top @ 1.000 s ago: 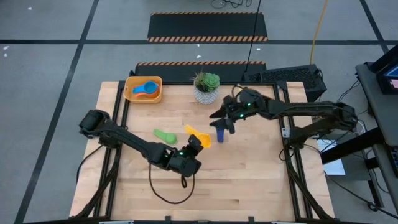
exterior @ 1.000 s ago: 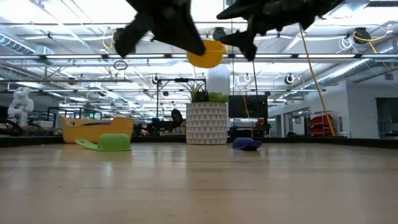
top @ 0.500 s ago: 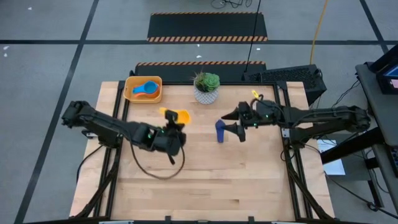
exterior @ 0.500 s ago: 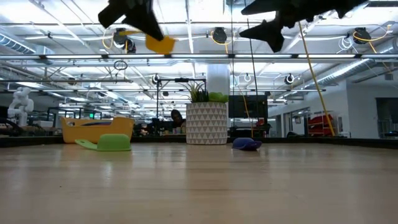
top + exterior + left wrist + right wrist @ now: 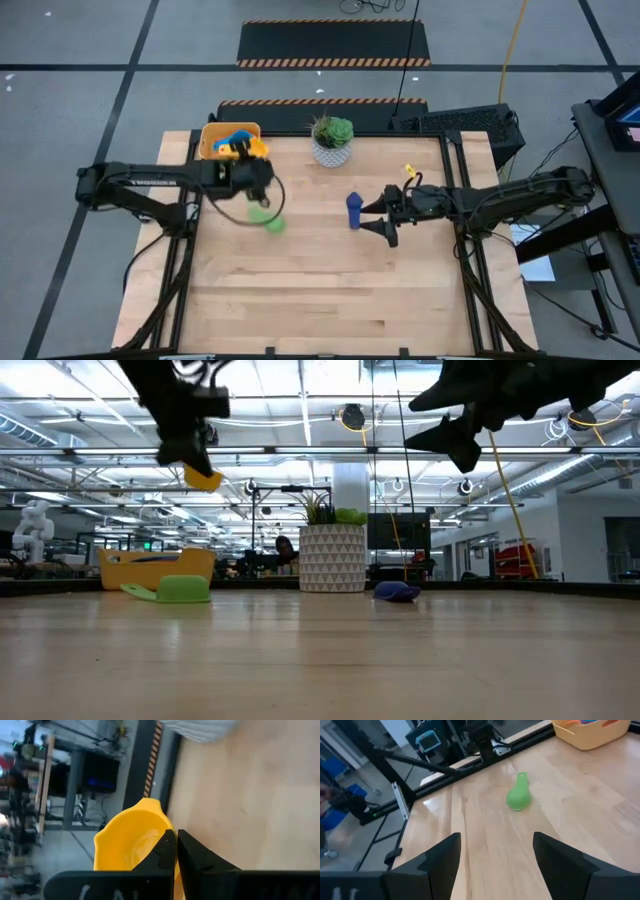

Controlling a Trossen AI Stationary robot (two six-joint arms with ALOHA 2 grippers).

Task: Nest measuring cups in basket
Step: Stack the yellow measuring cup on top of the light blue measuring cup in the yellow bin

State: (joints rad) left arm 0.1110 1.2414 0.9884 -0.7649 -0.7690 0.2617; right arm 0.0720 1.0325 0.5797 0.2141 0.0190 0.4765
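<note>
My left gripper (image 5: 248,160) is shut on a yellow measuring cup (image 5: 252,149) (image 5: 131,842) and holds it high in the air above the right side of the yellow-orange basket (image 5: 210,148) (image 5: 150,567). A light blue cup (image 5: 235,140) lies inside the basket. A green cup (image 5: 266,219) (image 5: 518,795) and a dark blue cup (image 5: 353,208) (image 5: 398,591) rest on the table. My right gripper (image 5: 376,222) (image 5: 495,855) hangs open well above the table, just right of the dark blue cup, with nothing between its fingers. My left gripper pinches the yellow cup at its edge (image 5: 161,836) between its two shut fingers (image 5: 192,857). The fingers have the rim. The cup (image 5: 203,478) is lifted clear, high above the table.
A white patterned pot with a green plant (image 5: 332,140) (image 5: 332,556) stands at the far edge, between the basket and my right arm. Bare wood fills the near half of the table (image 5: 330,300).
My left gripper has carried the yellow cup from the table's middle toward the far left, up to the basket, rolling as it went and staying shut. My right gripper has drawn back toward the right and near edges, sunk a little and stayed open.
</note>
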